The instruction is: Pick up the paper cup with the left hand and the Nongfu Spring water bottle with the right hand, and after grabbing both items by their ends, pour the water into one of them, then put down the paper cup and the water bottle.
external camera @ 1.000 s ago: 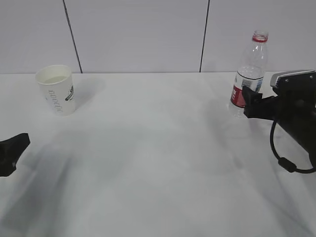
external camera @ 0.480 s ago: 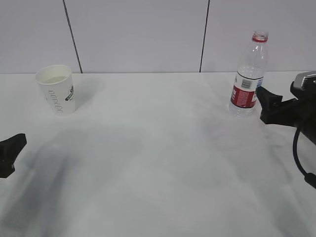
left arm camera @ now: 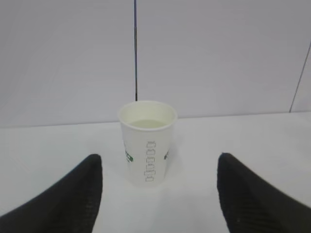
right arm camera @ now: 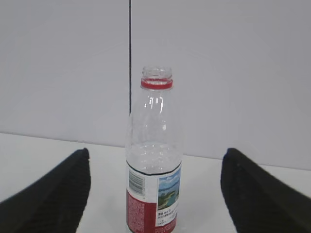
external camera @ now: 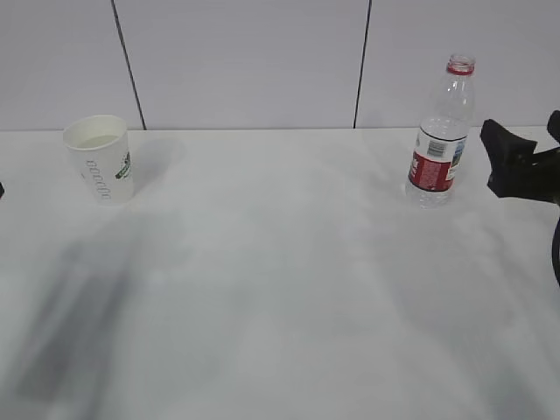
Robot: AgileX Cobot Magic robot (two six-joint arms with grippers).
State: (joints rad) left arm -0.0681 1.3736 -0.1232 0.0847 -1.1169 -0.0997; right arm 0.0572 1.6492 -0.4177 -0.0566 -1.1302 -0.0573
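1. Nongfu Spring water bottle (external camera: 442, 131), a clear ribbed plastic bottle with a red-and-white label, red neck ring and no cap: it stands upright on the white table (external camera: 280, 289), far right, near the back wall. It looks mostly drained above the label. Nothing touches it. Judged to be set down on its own base, so the pouring looks finished.
2. White tapered paper cup (external camera: 100, 157) with green lettering and a small green logo: upright at far left, well apart from the bottle, open mouth up. The left wrist view shows only its pale inner wall below the rim. Placed apart, likely so each arm can work on its own side.
3. Right hand (external camera: 516, 166), a black gripper: it sits at the frame's right edge, just beside the bottle but not touching. In its wrist view the two black fingers (right arm camera: 53, 194) spread wide either side of the bottle, empty.
4. Left hand (left arm camera: 155, 194), black wedge-shaped fingers: barely visible in the exterior view. Its wrist view shows the fingers parted wide, the cup centred between them but farther off, nothing held.
5. Judgement: both items released, task near its end.
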